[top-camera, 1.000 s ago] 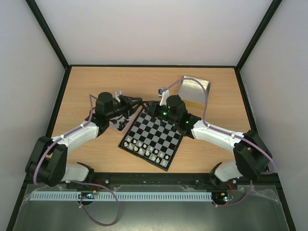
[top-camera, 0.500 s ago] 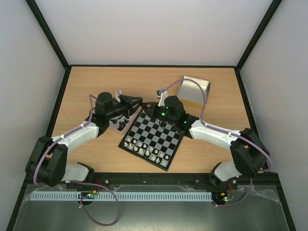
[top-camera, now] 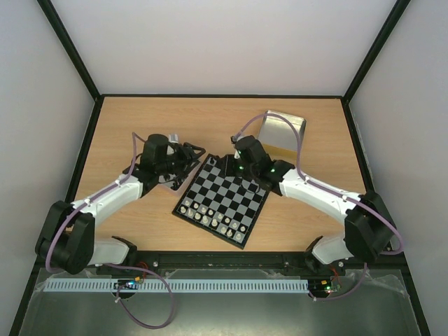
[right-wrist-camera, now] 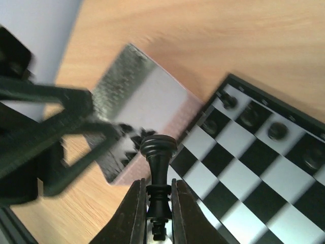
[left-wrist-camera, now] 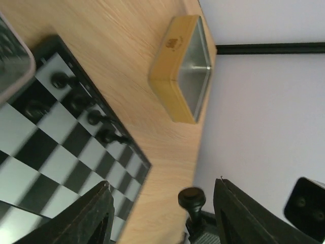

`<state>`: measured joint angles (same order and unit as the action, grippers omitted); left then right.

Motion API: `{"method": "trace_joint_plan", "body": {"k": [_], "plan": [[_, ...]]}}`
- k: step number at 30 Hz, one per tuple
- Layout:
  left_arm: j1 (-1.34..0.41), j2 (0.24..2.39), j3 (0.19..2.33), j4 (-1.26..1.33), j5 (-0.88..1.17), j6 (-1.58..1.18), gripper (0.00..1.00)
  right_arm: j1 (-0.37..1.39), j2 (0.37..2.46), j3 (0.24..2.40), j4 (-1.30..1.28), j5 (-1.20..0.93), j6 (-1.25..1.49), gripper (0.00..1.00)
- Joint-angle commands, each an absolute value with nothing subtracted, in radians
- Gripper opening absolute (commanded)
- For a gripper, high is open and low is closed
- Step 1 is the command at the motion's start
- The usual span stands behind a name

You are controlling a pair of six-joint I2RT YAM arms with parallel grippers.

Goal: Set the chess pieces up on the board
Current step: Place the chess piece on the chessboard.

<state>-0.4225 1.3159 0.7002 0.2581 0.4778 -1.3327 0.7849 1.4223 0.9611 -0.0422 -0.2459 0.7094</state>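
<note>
Since a second ago the two wrists have drawn apart near the board's (top-camera: 222, 199) far-left corner; the left jaws have spread and the right jaws have shut. The right jaws now pinch a black piece (right-wrist-camera: 158, 152) by its head end, near the collar, wide base sticking out. The left jaws stand open, backed away from that same piece, touching nothing that I can see. It hangs just off the board's far-left corner, near the tray (right-wrist-camera: 137, 91) holding loose black pieces (right-wrist-camera: 129, 138). On the board's far row other black pieces (left-wrist-camera: 76, 104) already stand. I judge the piece light, rigid and slick. Its round stem could swivel, so a grip at the collar suits it.
</note>
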Motion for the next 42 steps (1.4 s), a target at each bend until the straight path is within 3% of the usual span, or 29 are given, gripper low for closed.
{"method": "trace_joint_plan", "body": {"k": [1,10,22,29,42], "plan": [[-0.426,1.302,0.785,0.012,0.361,-0.976,0.56,0.781,1.399,1.026,-0.477,-0.218,0.639,0.06],[-0.425,1.306,0.894,-0.170,0.251,-0.682,0.56,0.782,1.445,1.100,-0.858,-0.239,0.561,0.08],[-0.420,1.310,0.928,-0.226,0.263,-0.551,0.55,0.785,1.636,1.201,-1.036,-0.237,0.460,0.08],[-0.413,1.278,0.922,-0.227,0.256,-0.531,0.55,0.787,1.689,1.239,-1.040,-0.236,0.460,0.26],[-0.410,1.290,0.916,-0.224,0.271,-0.544,0.56,0.788,1.609,1.140,-0.891,-0.167,0.544,0.37]]}}
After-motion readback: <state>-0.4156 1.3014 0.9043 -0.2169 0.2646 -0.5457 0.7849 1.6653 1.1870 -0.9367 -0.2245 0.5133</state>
